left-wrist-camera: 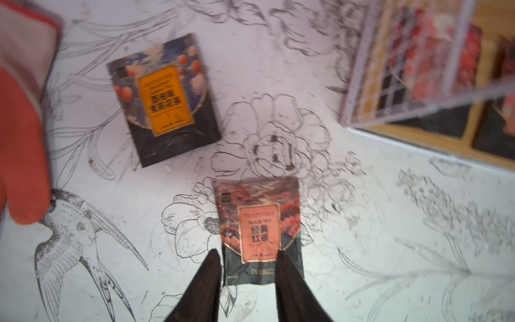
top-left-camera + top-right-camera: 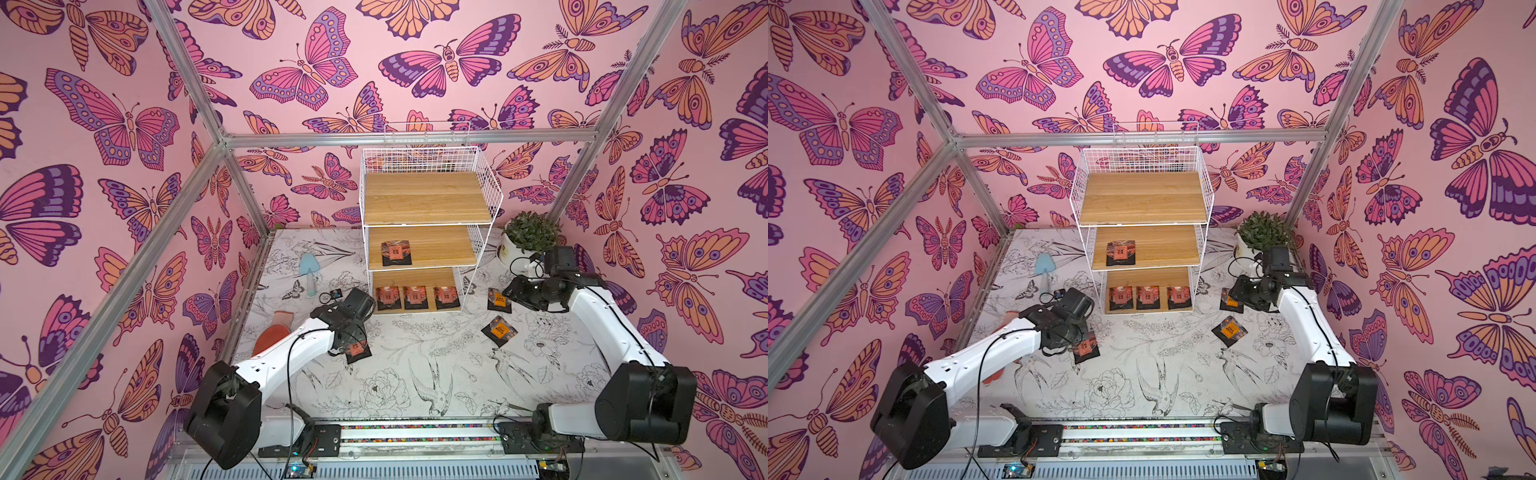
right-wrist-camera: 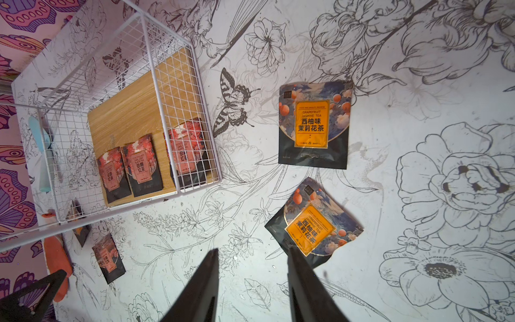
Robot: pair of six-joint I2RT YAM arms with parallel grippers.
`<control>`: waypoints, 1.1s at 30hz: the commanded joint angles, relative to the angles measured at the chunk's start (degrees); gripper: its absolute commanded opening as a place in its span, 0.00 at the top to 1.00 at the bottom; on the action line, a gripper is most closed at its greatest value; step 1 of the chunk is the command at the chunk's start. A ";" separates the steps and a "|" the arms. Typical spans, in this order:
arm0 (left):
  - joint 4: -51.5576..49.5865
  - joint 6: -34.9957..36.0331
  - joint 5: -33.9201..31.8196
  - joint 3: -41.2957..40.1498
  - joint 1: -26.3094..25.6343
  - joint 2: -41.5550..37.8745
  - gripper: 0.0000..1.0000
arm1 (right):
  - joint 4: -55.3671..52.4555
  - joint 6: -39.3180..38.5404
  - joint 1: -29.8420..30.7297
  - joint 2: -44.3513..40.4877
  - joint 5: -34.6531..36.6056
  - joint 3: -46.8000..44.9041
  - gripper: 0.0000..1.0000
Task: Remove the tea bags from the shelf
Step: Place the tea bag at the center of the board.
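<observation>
The left gripper, jaws spread, straddles the near end of a pink-labelled tea bag lying flat on the table, lower centre of the frame. Four more sit on the shelf: a single tea bag on the middle board, and a bottom row running left to right, just right of this gripper in a top view, which looks the nearer arm. The right gripper hangs empty, jaws spread.
</observation>
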 commanded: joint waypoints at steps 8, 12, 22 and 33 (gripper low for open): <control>-0.80 9.57 2.07 1.23 15.40 3.66 0.26 | -1.71 -0.67 -0.38 -0.73 0.60 2.05 0.55; 1.00 12.58 4.59 1.93 20.75 7.79 0.20 | -1.49 -0.66 -0.38 -0.53 0.51 2.03 0.55; 6.61 16.57 6.94 5.39 25.79 17.15 0.29 | -1.66 -0.82 -0.38 -0.14 1.19 2.21 0.55; 9.01 18.39 10.76 10.20 27.30 24.62 0.45 | -2.06 -0.95 -0.38 0.41 1.54 2.78 0.55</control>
